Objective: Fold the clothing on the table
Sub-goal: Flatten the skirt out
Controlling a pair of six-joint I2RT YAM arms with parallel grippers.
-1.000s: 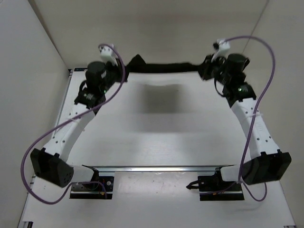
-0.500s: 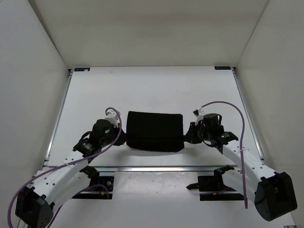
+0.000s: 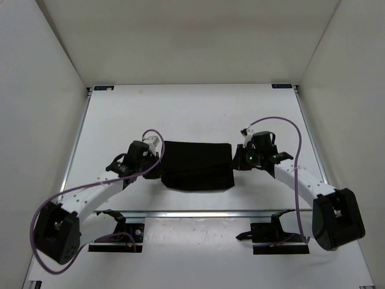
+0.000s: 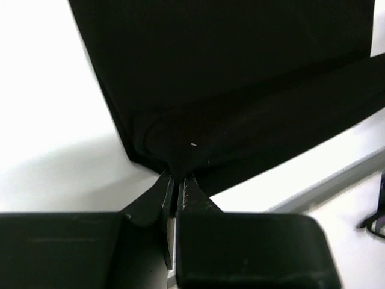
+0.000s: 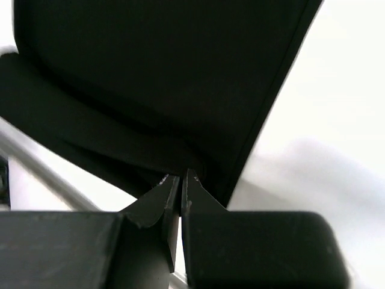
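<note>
Clothing lies flat in two layers, centred between the arms. Left claw clamped on its left edge. Right claw clamped on its right edge.

Wrist views: clothing runs off the top edge, full extent unseen. Left pincer and right pincer tips black on black fabric, contact line unclear. Top view: grip points hidden under the arms; fold layers uncountable.
</note>
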